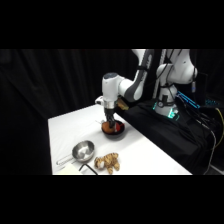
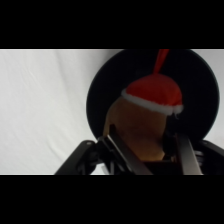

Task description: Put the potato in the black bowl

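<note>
The claw (image 2: pixel 145 150) grips the potato (image 2: pixel 142 125) between its fingers, at the wrist frame's lower centre. The black bowl (image 2: pixel 100 95) lies directly beneath, so release looks imminent.

Below the claw, a round matte black bowl (image 2: pixel 100 95); beside it a shiny silver metal bowl (image 1: pixel 83 149); smooth white desk (image 1: pixel 70 127).

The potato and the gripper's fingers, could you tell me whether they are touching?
Touching. In the wrist view both fingers press against the sides of the potato, which sits over the black bowl; no gap shows.
</note>
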